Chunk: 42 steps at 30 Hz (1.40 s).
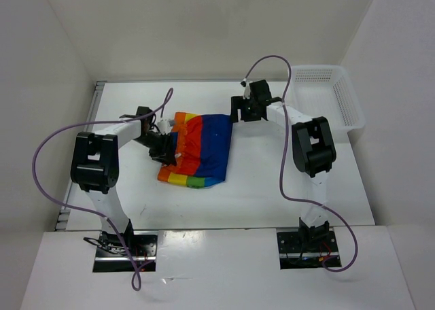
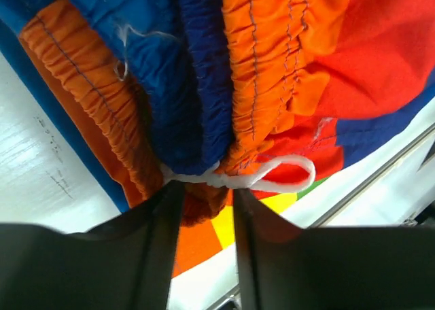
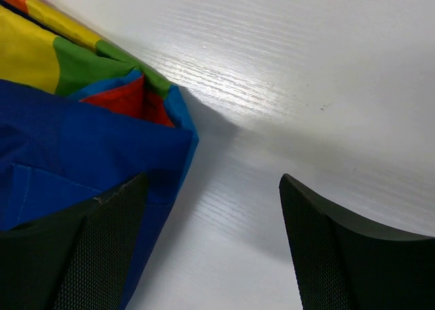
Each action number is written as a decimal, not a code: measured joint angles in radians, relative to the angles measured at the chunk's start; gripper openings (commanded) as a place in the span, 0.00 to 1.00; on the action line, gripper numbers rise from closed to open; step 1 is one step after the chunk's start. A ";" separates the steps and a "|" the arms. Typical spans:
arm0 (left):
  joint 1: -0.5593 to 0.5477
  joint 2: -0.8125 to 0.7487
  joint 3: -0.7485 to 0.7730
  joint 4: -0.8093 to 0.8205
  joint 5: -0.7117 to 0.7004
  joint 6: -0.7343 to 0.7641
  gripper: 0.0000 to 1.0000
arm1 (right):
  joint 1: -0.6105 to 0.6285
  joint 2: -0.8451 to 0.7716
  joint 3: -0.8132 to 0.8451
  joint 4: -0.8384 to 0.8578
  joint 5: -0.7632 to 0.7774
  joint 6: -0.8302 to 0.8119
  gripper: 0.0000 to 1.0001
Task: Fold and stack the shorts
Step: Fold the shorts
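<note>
My left gripper in the top view sits at the left end of the shorts, right against the cloth. The shorts lie folded in a rainbow-striped bundle near the middle of the table, with the blue panel on top. My right gripper hovers just beside the bundle's far right corner. A white mesh basket stands at the table's far right corner, well apart from the shorts.

At my left wrist, the fingers stand a narrow way apart. The gathered orange and blue waistband bunches right at their tips, and some orange cloth shows in the gap. The white drawstring loops across just beyond the tips. I cannot tell whether the jaws are pinching the cloth or only resting around it.

At my right wrist, the jaws are spread wide with the blue cloth's edge and bare table between them. They have hold of nothing. The blue corner of the shorts lies under my left-hand finger.
</note>
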 measured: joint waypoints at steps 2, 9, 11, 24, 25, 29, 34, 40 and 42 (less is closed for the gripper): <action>0.001 0.000 0.003 -0.003 -0.001 -0.004 0.49 | 0.003 0.000 0.000 0.000 -0.007 -0.010 0.83; 0.004 -0.010 0.126 -0.085 0.050 -0.003 0.71 | 0.006 -0.066 -0.007 -0.013 -0.007 -0.106 0.83; 0.014 -0.026 0.149 -0.094 0.079 0.001 0.77 | 0.006 -0.116 -0.023 -0.019 -0.011 -0.130 0.83; 0.011 0.196 0.440 0.040 0.004 -0.003 0.86 | 0.007 -0.137 -0.079 -0.018 -0.133 -0.113 0.83; 0.007 0.222 0.448 0.049 -0.003 -0.003 0.86 | 0.007 -0.128 -0.079 -0.017 -0.140 -0.107 0.83; 0.004 0.298 0.452 0.054 -0.014 -0.003 0.82 | 0.007 -0.100 -0.079 -0.018 -0.159 -0.084 0.83; 0.008 0.324 0.480 0.056 -0.002 -0.008 0.53 | 0.007 -0.092 -0.078 -0.017 -0.164 -0.073 0.83; 0.008 0.373 0.509 0.078 0.022 -0.006 0.22 | 0.007 -0.091 -0.025 -0.019 -0.154 -0.071 0.83; 0.008 0.375 0.510 0.080 0.035 -0.005 0.22 | 0.005 -0.091 0.004 -0.019 -0.150 -0.071 0.83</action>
